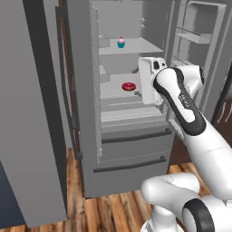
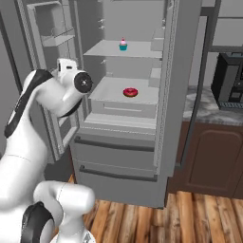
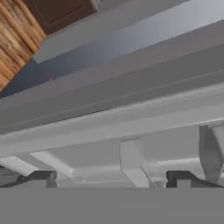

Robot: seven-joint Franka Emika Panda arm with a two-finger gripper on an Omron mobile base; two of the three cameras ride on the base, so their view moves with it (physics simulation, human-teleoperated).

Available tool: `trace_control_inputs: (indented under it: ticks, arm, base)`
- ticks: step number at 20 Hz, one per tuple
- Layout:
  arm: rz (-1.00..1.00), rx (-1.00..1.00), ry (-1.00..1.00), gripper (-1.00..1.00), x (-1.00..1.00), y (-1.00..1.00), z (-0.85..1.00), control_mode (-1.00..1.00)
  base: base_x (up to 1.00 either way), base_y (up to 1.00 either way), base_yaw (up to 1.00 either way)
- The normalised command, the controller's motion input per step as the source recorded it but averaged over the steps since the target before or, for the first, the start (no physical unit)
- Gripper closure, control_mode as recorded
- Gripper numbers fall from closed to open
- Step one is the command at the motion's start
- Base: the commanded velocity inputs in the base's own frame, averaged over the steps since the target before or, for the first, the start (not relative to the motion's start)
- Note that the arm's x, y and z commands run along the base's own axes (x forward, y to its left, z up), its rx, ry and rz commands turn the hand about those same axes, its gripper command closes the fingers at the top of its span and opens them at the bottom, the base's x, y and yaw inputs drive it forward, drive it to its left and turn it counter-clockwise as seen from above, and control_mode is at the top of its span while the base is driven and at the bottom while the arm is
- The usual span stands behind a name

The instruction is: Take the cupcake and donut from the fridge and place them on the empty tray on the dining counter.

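The fridge [image 1: 131, 136] stands with both doors open. The cupcake [image 1: 121, 42] [image 2: 123, 45], teal wrapper and pink frosting, sits on the upper shelf. One shelf lower lies the red-pink donut [image 1: 129, 86] [image 2: 130, 92]. My white hand [image 1: 148, 81] [image 2: 71, 71] hangs in front of the fridge's right side at about the donut's height, a short way from it. In the hand view my gripper [image 3: 111, 179] is open, its dark fingertips [image 3: 41, 178] far apart with nothing between them, facing grey fridge ledges. The tray and the dining counter are out of view.
The left fridge door [image 1: 36, 113] juts toward me on the left; the right door with its bins [image 1: 199, 36] swings out beside my arm. Lower drawers [image 1: 131, 154] are closed. A stone counter with a dark appliance [image 2: 230, 80] over brown cabinets [image 2: 209, 156] lies to the right.
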Motion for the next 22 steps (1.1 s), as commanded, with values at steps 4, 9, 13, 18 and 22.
trace_control_inputs:
  ticks: [4, 9, 13, 18, 22]
  arm:
    - [0.15, -0.54, -0.49, -1.00, -0.40, -0.37, 0.08, -1.00]
    - [0.07, -0.62, -0.37, -1.00, -0.47, -0.46, 0.00, -1.00]
    - [0.04, -0.79, -0.18, -1.00, -0.71, -0.21, 0.07, -1.00]
    - [0.00, -0.68, -0.17, -1.00, -0.66, -0.32, 0.00, -1.00]
    - [0.00, -0.55, -0.21, -1.00, -0.65, -0.50, 0.00, -1.00]
  base:
    - [0.00, 0.00, 0.00]
    - [0.00, 0.00, 0.00]
    - [0.00, 0.00, 0.00]
    - [0.00, 0.00, 0.00]
    - [0.00, 0.00, 0.00]
